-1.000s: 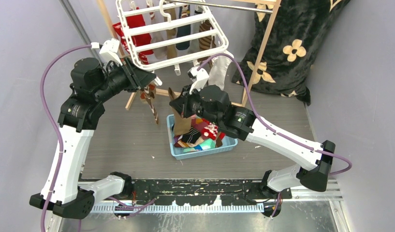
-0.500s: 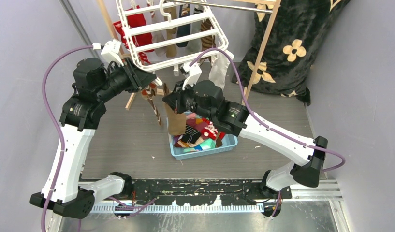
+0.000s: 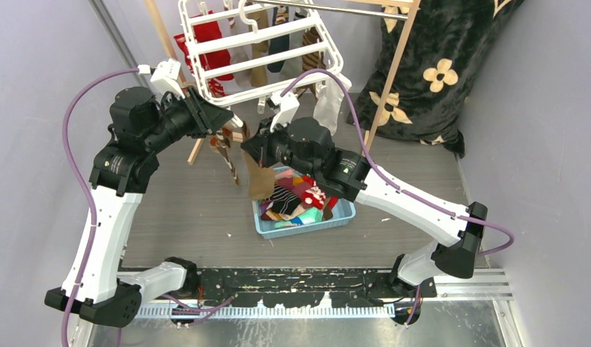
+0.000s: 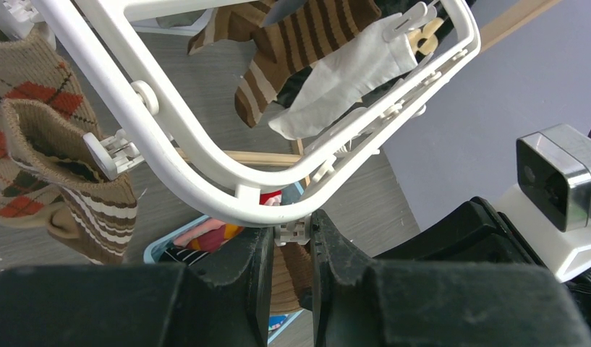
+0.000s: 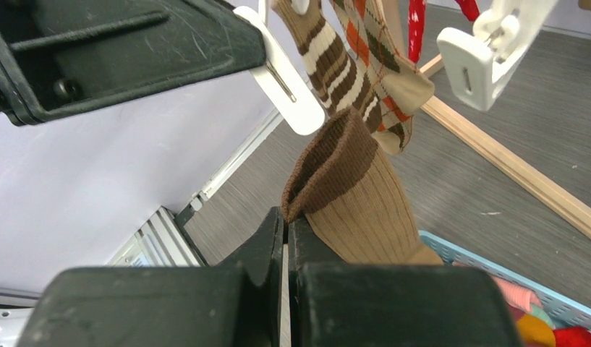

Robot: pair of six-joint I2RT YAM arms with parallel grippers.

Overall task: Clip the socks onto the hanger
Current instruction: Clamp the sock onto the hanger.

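The white slatted hanger (image 3: 260,43) hangs at the top centre, with several socks (image 3: 213,40) clipped under it. My left gripper (image 3: 221,119) is at its near left corner, shut on a small white peg (image 4: 292,231) under the rim (image 4: 205,184). An argyle and striped sock (image 4: 43,159) hangs from a peg beside it. My right gripper (image 3: 250,153) is shut on the brown cuff of a tan ribbed sock (image 5: 357,195) and holds it up just below the open end of the white peg (image 5: 288,90). The tan sock (image 3: 260,181) dangles over the basket.
A light blue basket (image 3: 336,215) of mixed socks stands on the grey floor below the right gripper. A light wooden pole frame (image 3: 393,65) carries the hanger. A black furry cloth with cream flowers (image 3: 437,65) hangs at the back right. Grey walls close both sides.
My right gripper has lifted the tan sock up and to the left, from over the basket toward the left gripper's peg. The left gripper has stayed at the hanger's corner.
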